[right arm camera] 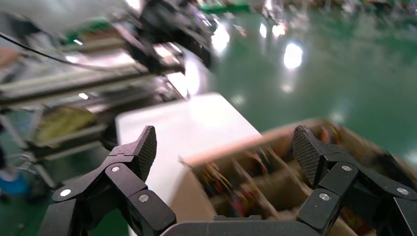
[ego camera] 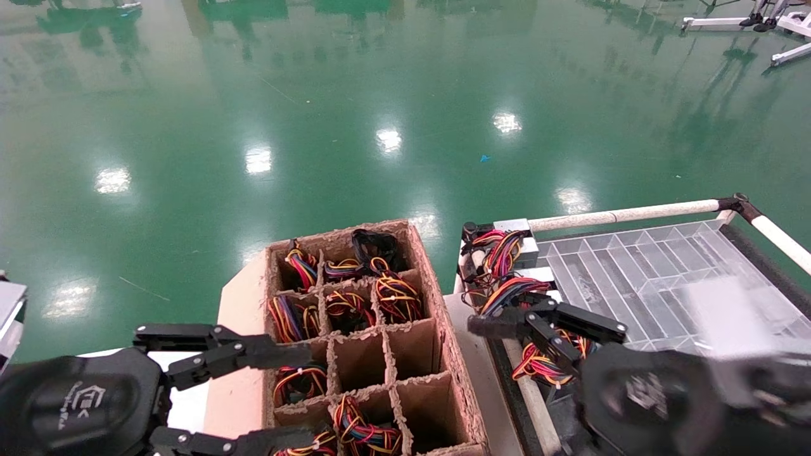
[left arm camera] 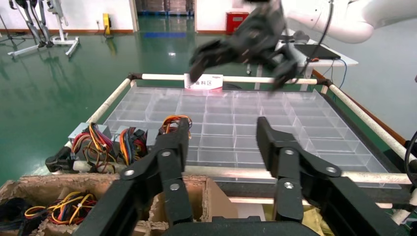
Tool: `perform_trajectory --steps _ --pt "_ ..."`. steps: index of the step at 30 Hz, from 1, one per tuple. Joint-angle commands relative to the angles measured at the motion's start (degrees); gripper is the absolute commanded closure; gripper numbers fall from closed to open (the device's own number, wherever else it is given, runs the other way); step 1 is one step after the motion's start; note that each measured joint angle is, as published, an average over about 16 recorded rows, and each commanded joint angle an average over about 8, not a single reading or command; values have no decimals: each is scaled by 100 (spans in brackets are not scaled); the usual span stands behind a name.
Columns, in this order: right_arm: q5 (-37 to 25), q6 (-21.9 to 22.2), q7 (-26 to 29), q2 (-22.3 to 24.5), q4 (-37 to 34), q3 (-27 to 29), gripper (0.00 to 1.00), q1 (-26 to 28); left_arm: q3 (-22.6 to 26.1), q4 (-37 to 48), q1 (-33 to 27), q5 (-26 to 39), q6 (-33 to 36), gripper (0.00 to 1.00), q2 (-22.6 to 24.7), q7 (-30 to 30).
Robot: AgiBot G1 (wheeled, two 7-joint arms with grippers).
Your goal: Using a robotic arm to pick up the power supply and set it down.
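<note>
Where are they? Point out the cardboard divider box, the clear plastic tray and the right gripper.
cardboard divider box (ego camera: 467, 405): head view, on its right outer wall.
clear plastic tray (ego camera: 640, 272): head view, on a bare divider cell near its middle.
right gripper (right arm camera: 223, 152): right wrist view, midway between its open fingertips.
</note>
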Motion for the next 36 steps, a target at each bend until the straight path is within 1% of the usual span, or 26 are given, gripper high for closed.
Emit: perform_trajectory --steps 1,7,14,17,22,23,24,25,26,30,31,32,33,36 --pt "-236 137 -10 -39 -77 -75 0 50 0 1 0 0 0 100 0 0" --pt "-1197 644 84 -423 -111 -453 0 453 2 1 -1 -1 0 100 0 1" --pt "-2341 1301 -38 -1020 -290 -862 0 927 3 1 -1 -1 0 100 -1 1" --pt "-2835 1498 -95 -1319 -495 -1083 0 1134 3 1 -2 -2 0 100 -1 2" --pt "-3511 1681 -255 -1852 -1021 -1432 0 1513 4 1 -2 -2 0 100 -1 2" --pt "-3604 1707 -312 -1956 -1135 -1484 6 1583 4 1 -2 -2 0 100 -1 2" --pt "-3684 1735 -378 -2063 -1257 -1529 14 1653 4 1 -2 -2 -1 97 -1 2" --pt "-3752 1767 -448 -2167 -1383 -1567 26 1719 4 1 -2 -2 -1 91 -1 2" --pt "-3805 1797 -520 -2266 -1505 -1597 38 1778 5 1 -2 -3 -1 80 -1 2" --pt "-3935 1918 -828 -2639 -2025 -1677 88 1991 5 1 -2 -3 -1 30 -2 3" --pt "-3948 1962 -905 -2722 -2166 -1681 95 2034 5 1 -2 -3 -1 17 -2 3" --pt "-3959 2013 -982 -2800 -2305 -1682 100 2071 5 1 -2 -3 -1 7 -2 3" --pt "-3964 2065 -1061 -2878 -2454 -1680 100 2107 6 1 -2 -3 -1 1 -2 3" --pt "-3963 2224 -1311 -3096 -2902 -1661 100 2204 6 1 -2 -4 -1 0 -2 3"
